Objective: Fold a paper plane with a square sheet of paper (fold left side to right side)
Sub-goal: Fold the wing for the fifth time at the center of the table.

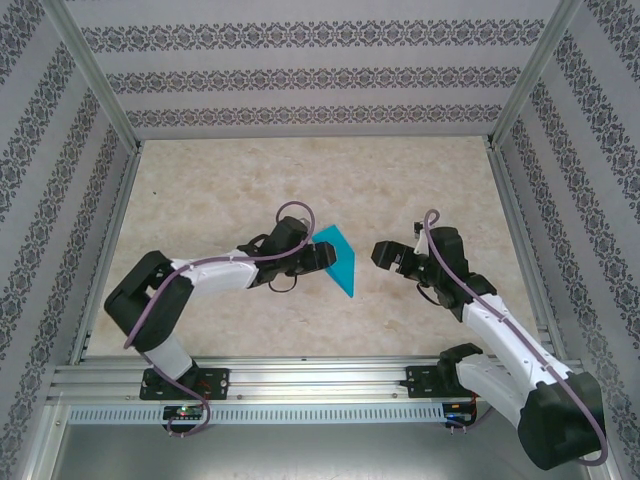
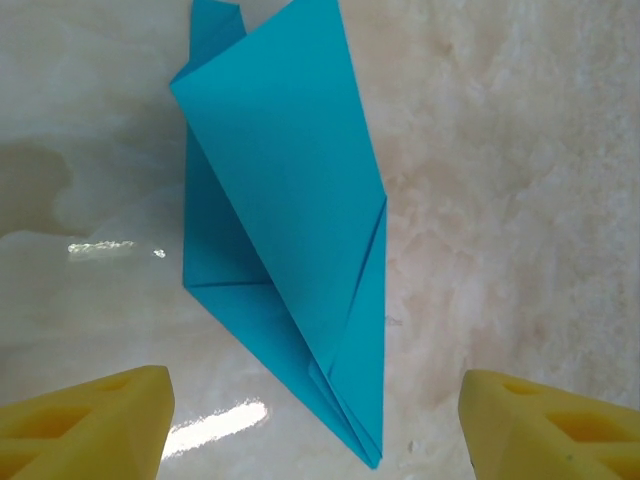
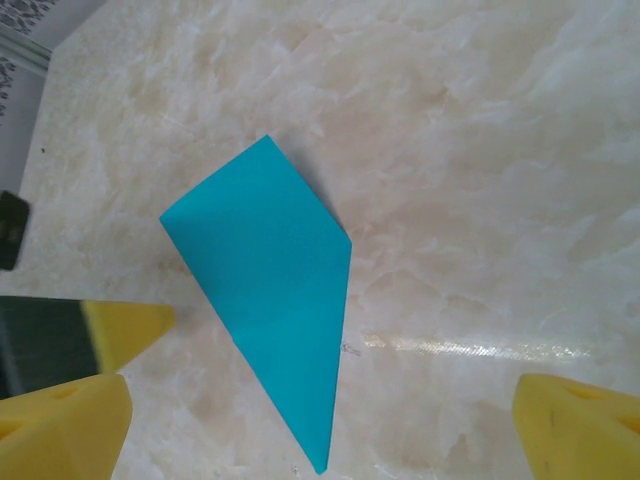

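The square sheet of paper is folded into a teal paper plane [image 1: 340, 260], a narrow pointed dart lying flat on the marble table. My left gripper [image 1: 320, 257] sits at its left edge. In the left wrist view the plane [image 2: 290, 230] shows its creases and layered flaps, and its tip reaches in between the yellow pads [image 2: 95, 420] of the left gripper [image 2: 318, 425], which stands open and touches nothing. My right gripper [image 1: 380, 253] hovers open just right of the plane [image 3: 275, 300]. The right gripper [image 3: 320, 430] has both pads well apart, with nothing between them.
Patterned walls and aluminium posts [image 1: 98, 80] enclose the table on three sides. A metal rail [image 1: 320, 385] carrying both arm bases runs along the near edge. A yellow pad of the left gripper [image 3: 125, 330] pokes into the right wrist view beside the plane.
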